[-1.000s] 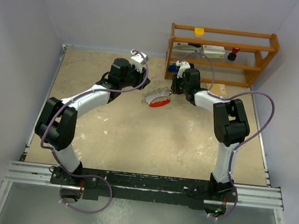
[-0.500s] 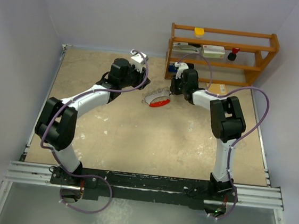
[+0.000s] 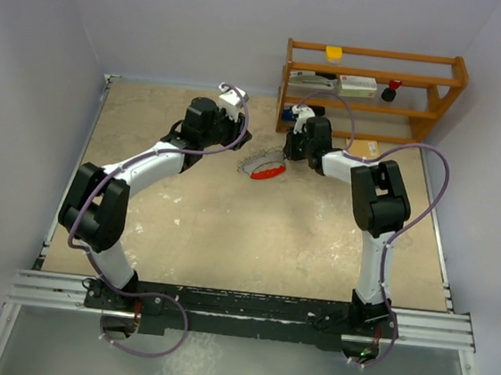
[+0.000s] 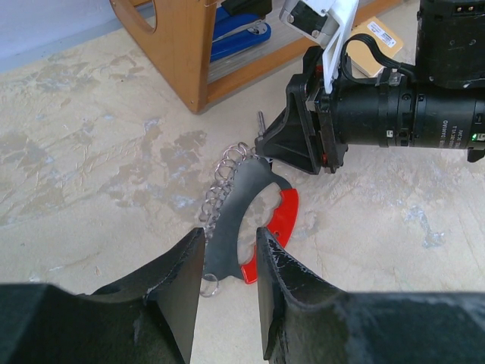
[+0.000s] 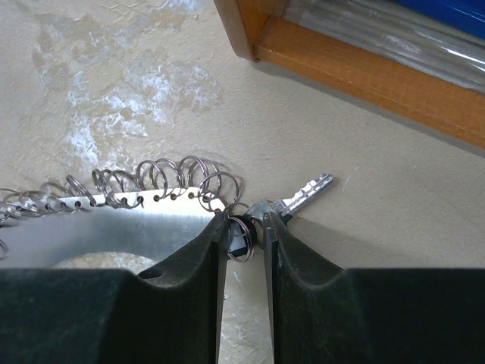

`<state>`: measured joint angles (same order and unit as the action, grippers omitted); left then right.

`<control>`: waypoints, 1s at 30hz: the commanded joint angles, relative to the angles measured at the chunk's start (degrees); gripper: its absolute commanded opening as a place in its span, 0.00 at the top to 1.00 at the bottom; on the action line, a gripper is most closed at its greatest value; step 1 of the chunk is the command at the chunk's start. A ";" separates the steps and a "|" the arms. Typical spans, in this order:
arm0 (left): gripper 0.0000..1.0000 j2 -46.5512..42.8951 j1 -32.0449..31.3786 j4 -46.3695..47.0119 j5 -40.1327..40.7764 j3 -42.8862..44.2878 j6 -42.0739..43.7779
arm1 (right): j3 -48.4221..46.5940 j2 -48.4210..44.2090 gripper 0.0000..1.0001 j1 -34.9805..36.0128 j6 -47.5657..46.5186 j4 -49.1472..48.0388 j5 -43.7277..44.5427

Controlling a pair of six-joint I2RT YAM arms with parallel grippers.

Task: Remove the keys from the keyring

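The table (image 3: pixel 185 216) carries the wooden shelf (image 3: pixel 377 52), and just in front of the shelf's left end sits the keyring (image 4: pixel 241 205), red crescent turned away from the shelf. My left gripper (image 4: pixel 229 236) hovers empty above its silver plate at the end farther from the shelf. My right gripper (image 5: pixel 244 227) is closing on the keys (image 5: pixel 303 199) at the shelf-side end.

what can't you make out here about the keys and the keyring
Right wrist view: one blade of the keys shows; the heads, and how many there are, sit hidden between the right gripper fingers. Whether it pinches them yet is unclear.
Left wrist view: the near end of the keyring is covered by the left gripper.
Top view: the keys are too small to see.
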<state>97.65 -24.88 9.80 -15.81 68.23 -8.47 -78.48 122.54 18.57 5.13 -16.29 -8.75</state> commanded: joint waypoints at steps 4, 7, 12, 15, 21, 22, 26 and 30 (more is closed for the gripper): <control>0.69 -0.02 -0.24 2.24 -0.08 1.33 -1.35 | 0.08 -0.64 0.78 -0.29 0.74 -1.11 -1.41; 0.69 -0.16 -0.25 2.24 -0.09 1.32 -1.37 | 0.08 -0.35 0.82 -0.28 0.84 -0.86 -2.19; 0.69 -0.34 -0.18 2.24 0.08 1.28 -1.37 | 0.35 -0.57 0.90 -0.26 1.12 -0.61 -3.49; 0.69 -0.50 -0.25 2.41 0.08 1.24 -1.45 | 0.45 -0.90 1.00 -0.29 1.04 -0.09 -3.96; 0.69 -0.40 -0.18 2.59 -0.12 1.35 -1.47 | 1.29 -4.94 1.00 -0.28 0.01 1.01 -6.36; 0.69 -0.38 -0.20 2.59 -0.21 1.30 -1.42 | 1.45 -6.01 1.00 -0.25 -0.02 0.97 -6.58; 0.69 -0.09 -0.17 2.52 -0.68 1.66 -1.17 | 2.28 -11.20 1.00 -0.20 0.75 1.33 -7.98; 0.70 0.06 -0.21 1.61 -0.62 2.69 -0.79 | 3.61 -16.30 1.00 -0.12 2.67 1.08 -10.37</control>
<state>97.65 -24.88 9.80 -15.92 68.25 -9.39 -75.13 113.93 18.35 6.11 -13.37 -14.98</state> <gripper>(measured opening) 0.307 0.009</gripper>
